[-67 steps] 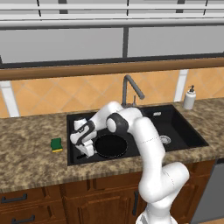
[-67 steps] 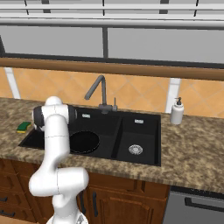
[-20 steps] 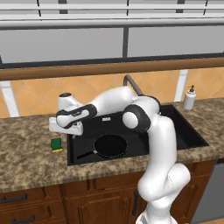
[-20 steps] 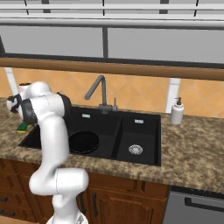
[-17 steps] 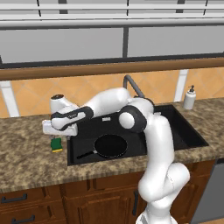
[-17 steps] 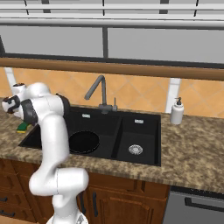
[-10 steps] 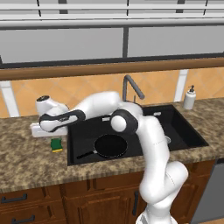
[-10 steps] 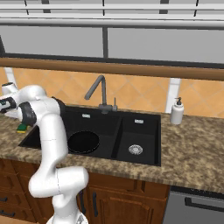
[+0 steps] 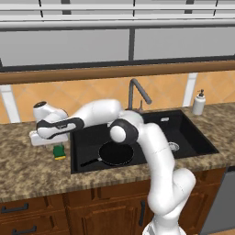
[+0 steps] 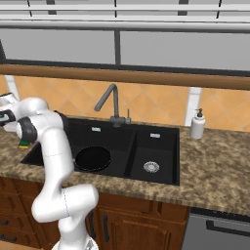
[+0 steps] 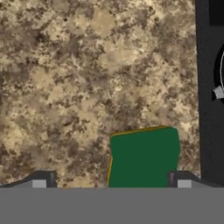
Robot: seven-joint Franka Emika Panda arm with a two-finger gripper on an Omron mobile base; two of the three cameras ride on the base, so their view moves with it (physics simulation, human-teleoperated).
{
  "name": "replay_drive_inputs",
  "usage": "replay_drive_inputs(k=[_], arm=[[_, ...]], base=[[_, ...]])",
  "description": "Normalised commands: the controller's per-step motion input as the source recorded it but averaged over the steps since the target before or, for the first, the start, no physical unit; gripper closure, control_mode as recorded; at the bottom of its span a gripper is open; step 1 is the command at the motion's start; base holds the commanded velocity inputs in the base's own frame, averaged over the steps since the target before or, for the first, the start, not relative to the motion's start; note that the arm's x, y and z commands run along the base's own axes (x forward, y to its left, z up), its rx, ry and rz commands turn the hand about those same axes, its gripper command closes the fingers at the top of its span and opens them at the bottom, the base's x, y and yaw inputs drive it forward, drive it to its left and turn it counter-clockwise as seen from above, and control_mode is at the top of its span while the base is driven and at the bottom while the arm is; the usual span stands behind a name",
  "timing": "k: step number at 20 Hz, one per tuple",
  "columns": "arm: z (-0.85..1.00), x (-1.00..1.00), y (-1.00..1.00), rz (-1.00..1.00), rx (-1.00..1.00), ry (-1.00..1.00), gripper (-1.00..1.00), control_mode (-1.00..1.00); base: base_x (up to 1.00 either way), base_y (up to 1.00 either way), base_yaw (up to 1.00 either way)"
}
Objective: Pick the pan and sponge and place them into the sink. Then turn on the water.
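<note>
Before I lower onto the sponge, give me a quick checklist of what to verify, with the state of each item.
1. Round black frying pan already in the large basin of the black double-basin sink: ok.
2. Small green-topped, yellow-edged sponge on the speckled stone counter, beside the sink's edge: ok.
3. Two-finger gripper open: ok, its tips stand wide apart.
4. Sponge between the fingertips: not ok; in the hand view it sits off centre, close to the right tip.
5. Gripper clear of the sponge: ok, nothing is held.
6. Dark grey gooseneck faucet off: ok, no stream seen.
</note>
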Motion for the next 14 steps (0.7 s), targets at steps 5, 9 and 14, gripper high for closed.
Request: replay_drive_inputs(k=[5,9,14], arm=[[-0.33,0.00,-0.21,0.04,0.03,-0.05,-1.00,-1.00],[0.00,0.00,-0.18,0.06,0.02,0.00,-1.00,-1.00],[-0.03,0.00,-0.17,0.07,0.01,0.00,-1.00,-1.00]], base=[[0.00,0.00,0.00],[0.00,0.00,0.00],[0.00,0.00,0.00]])
